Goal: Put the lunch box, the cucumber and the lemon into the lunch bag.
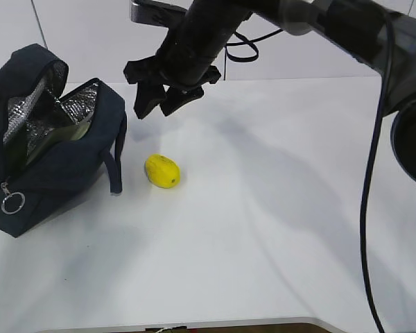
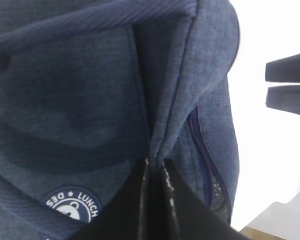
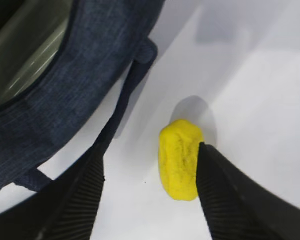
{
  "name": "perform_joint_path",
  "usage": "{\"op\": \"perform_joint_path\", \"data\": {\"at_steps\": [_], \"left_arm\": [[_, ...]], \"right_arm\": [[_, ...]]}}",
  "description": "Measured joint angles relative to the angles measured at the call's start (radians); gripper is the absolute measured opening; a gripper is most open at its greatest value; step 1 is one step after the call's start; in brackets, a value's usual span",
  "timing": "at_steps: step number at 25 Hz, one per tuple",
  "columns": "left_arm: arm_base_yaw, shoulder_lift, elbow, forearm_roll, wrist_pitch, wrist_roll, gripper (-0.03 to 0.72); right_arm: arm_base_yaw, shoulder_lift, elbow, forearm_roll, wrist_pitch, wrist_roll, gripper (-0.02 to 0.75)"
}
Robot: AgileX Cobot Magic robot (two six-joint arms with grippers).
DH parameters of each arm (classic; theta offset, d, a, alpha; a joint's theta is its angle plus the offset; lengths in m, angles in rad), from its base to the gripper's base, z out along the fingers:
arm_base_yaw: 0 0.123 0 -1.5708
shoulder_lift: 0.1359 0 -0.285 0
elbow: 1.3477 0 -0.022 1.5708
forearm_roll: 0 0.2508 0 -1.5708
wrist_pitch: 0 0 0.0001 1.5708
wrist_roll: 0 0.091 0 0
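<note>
On the table: a white, matte tabletop under even light, a pale wall behind it.
Lunch bag: stands at the far left, unzipped, silver foil lining showing, ring pull hanging at its front corner.
Lemon: lies on the bare surface just right of the bag's handle.
Lunch box: partly visible inside the bag.
Right gripper: hovers above the lemon, fingers spread.
Left gripper: pressed together, pinching a fold of the bag's fabric.

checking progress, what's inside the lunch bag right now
Through the open lunch bag mouth, silver foil lining and a pale lunch box lid show. Whether the cucumber is inside is hidden. The lemon lies outside on the table.
</note>
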Motion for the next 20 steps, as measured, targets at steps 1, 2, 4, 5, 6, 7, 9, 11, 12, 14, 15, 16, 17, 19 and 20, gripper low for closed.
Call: {"op": "perform_joint_path", "data": {"at_steps": [1, 2, 4, 5, 6, 7, 9, 11, 12, 14, 15, 16, 17, 19, 20], "left_arm": [[0.000, 0.000, 0.000, 0.000, 0.000, 0.000, -0.013], [0.000, 0.000, 0.000, 0.000, 0.000, 0.000, -0.013], [0.000, 0.000, 0.000, 0.000, -0.002, 0.000, -0.013], [0.000, 0.000, 0.000, 0.000, -0.002, 0.000, -0.013], [0.000, 0.000, 0.000, 0.002, -0.002, 0.000, -0.013], [0.000, 0.000, 0.000, 0.002, -0.002, 0.000, -0.013], [0.000, 0.000, 0.000, 0.002, -0.002, 0.000, -0.013], [0.000, 0.000, 0.000, 0.002, -0.003, 0.000, -0.013], [0.000, 0.000, 0.000, 0.002, -0.003, 0.000, -0.013], [0.000, 0.000, 0.000, 0.002, -0.003, 0.000, -0.013], [0.000, 0.000, 0.000, 0.002, -0.003, 0.000, -0.013], [0.000, 0.000, 0.000, 0.002, -0.003, 0.000, -0.013], [0.000, 0.000, 0.000, 0.002, -0.004, 0.000, -0.013], [0.000, 0.000, 0.000, 0.002, -0.006, -0.002, -0.013], [0.000, 0.000, 0.000, 0.002, -0.006, -0.002, -0.013]], "right_arm": [[0.002, 0.000, 0.000, -0.023, 0.002, 0.008, 0.417], [0.008, 0.000, 0.000, -0.047, 0.004, 0.012, 0.424], [0.022, 0.000, 0.000, -0.073, 0.004, 0.014, 0.452], [0.027, 0.000, 0.000, -0.077, 0.004, 0.014, 0.468], [0.033, 0.000, 0.000, -0.081, 0.004, 0.014, 0.479], [0.036, 0.000, 0.000, -0.087, 0.004, 0.014, 0.488], [0.039, 0.000, 0.013, -0.105, 0.004, 0.014, 0.496], [0.041, 0.000, 0.036, -0.126, 0.004, 0.014, 0.501], [0.041, 0.000, 0.046, -0.131, 0.004, 0.014, 0.501], [0.041, 0.001, 0.067, -0.141, 0.004, 0.014, 0.502], [0.041, 0.001, 0.076, -0.143, 0.004, 0.012, 0.502], [0.041, 0.001, 0.087, -0.143, 0.004, 0.010, 0.502], [0.041, 0.001, 0.094, -0.145, 0.004, 0.006, 0.502], [0.041, 0.001, 0.102, -0.149, 0.004, 0.000, 0.502], [0.041, 0.001, 0.104, -0.152, 0.004, -0.002, 0.502]]}}
